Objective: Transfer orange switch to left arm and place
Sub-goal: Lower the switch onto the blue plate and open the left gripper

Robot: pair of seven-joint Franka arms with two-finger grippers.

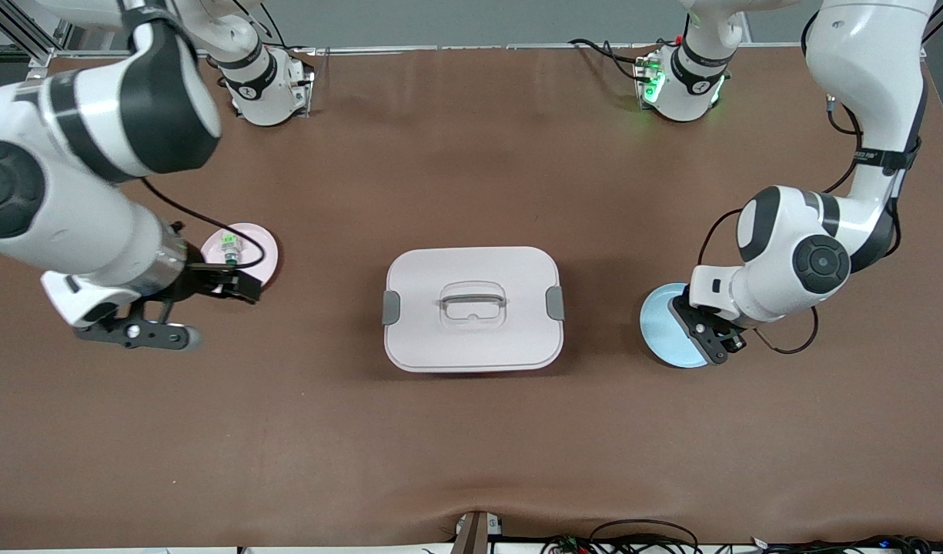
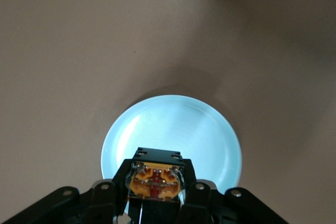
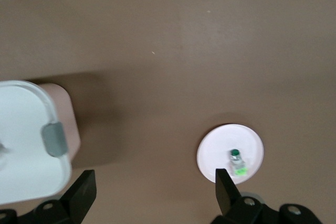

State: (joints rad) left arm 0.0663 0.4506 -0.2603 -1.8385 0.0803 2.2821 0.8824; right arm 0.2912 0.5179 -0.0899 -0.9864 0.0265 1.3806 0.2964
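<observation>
Orange-ended black switch (image 2: 156,181) sits clenched in your left end effector (image 2: 156,195) over the round pale-blue plate (image 2: 173,129), while your right end effector (image 3: 152,195) hangs released above the brown bench (image 1: 471,446).

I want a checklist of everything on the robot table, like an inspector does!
Surface: brown table, bare around things.
Job's things: orange switch held in left gripper over blue plate; box mid-table, lid on.
Clutter: green-topped switch on pink plate.
Grippers: right gripper open, beside the pink plate.
Cables: black cables at the table's near edge.
Surroundings: two more white robot arms at the table's far edge, grey floor beyond.
</observation>
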